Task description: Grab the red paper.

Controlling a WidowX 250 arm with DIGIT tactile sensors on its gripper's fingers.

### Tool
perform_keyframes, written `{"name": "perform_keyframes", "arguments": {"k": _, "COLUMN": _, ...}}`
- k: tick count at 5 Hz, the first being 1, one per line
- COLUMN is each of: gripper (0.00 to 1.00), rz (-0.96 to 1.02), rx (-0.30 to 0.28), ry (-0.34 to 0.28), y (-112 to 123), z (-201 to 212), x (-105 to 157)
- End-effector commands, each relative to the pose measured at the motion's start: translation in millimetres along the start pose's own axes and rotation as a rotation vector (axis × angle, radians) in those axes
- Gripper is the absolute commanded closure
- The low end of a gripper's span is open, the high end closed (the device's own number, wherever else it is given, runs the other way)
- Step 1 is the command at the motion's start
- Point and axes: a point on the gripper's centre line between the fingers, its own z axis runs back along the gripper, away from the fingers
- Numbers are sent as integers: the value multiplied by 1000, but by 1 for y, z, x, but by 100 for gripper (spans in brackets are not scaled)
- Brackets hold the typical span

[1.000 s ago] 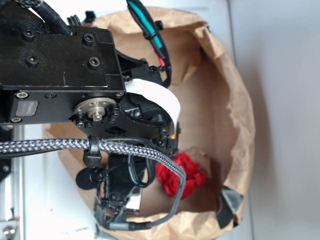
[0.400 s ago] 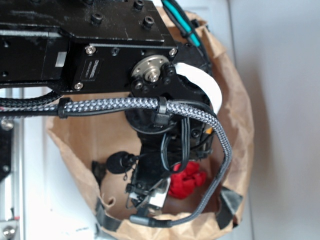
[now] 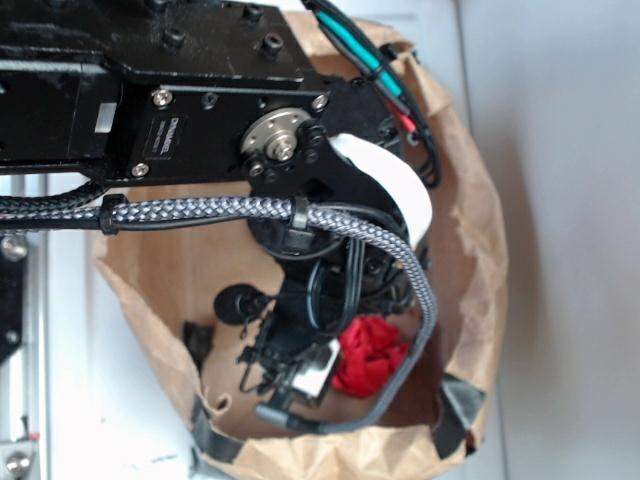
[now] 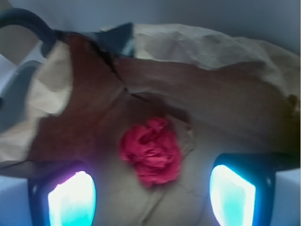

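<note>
While the arm hangs over the paper bag (image 3: 478,250), the fingers (image 4: 233,195) stand wide apart w/ nothing between them yet; both glowing pads sit at the bottom corners of the wrist view. The red paper (image 4: 151,149) lies on the bag's floor, just ahead of the gap betw. the fingers and roughly centred on it, a touch nearer the left pad, not touching either.

Vs. a second ago, the arm has swung across and come down into the bag: then the wad already sat just to the side of the black wrist, the cable crossing it; now, in the exterior view, the gripper (image 3: 310,365) sits right beside the red paper (image 3: 368,355), partly covering it. From 0.4 s ago the shift is small, mostly a settling over the wad.

That reads as approach nearly done, grasp not begun. Next prob. a short push fwd/down so the wad sits betw. the pads, then close. Bag wall is close, so snagging brown paper is a risk.
</note>
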Motion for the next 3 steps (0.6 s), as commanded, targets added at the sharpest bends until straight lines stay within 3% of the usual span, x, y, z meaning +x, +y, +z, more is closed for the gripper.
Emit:
{"name": "perform_keyframes", "arguments": {"k": 1, "gripper": 0, "rz": -130, "rx": 56, "ry": 49, "y": -6, "z": -21, "x": 1}}
{"name": "perform_keyframes", "arguments": {"k": 3, "gripper": 0, "rz": -189, "rx": -17, "ry": 128, "y": -34, "z": -36, "x": 1}}
